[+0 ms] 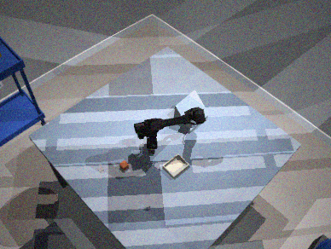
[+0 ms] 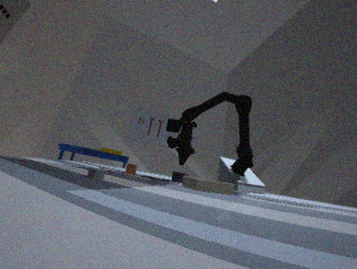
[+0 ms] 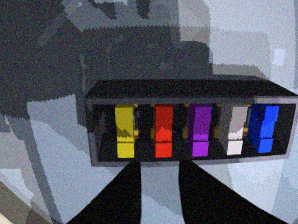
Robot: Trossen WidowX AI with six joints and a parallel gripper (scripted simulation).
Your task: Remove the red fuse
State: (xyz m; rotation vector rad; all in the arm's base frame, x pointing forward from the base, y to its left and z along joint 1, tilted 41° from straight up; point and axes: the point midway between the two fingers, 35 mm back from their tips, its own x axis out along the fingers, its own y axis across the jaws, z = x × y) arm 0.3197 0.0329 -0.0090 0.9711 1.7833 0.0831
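The red fuse (image 3: 163, 131) sits in the fuse block (image 3: 175, 89) (image 2: 178, 176), between the yellow fuse (image 3: 124, 125) and the purple fuse (image 3: 202, 122). The white fuse (image 3: 236, 125) and blue fuse (image 3: 267, 125) are farther right. My gripper (image 3: 159, 170) (image 2: 182, 163) is open with a narrow gap and empty. It points down above the block, with clear height below its tips. In the wrist view its fingers show below the red fuse. The arm hides the block in the top view. The cream tray (image 1: 170, 174) (image 2: 208, 185) holds nothing that I can see.
An orange cube (image 1: 124, 165) (image 2: 131, 169) stands to one side of the block, opposite the tray. A white slanted box (image 1: 193, 102) is beside the arm's base. A small grey block (image 2: 96, 175) is at the left in the exterior view. A blue cart (image 1: 14, 64) stands off the table.
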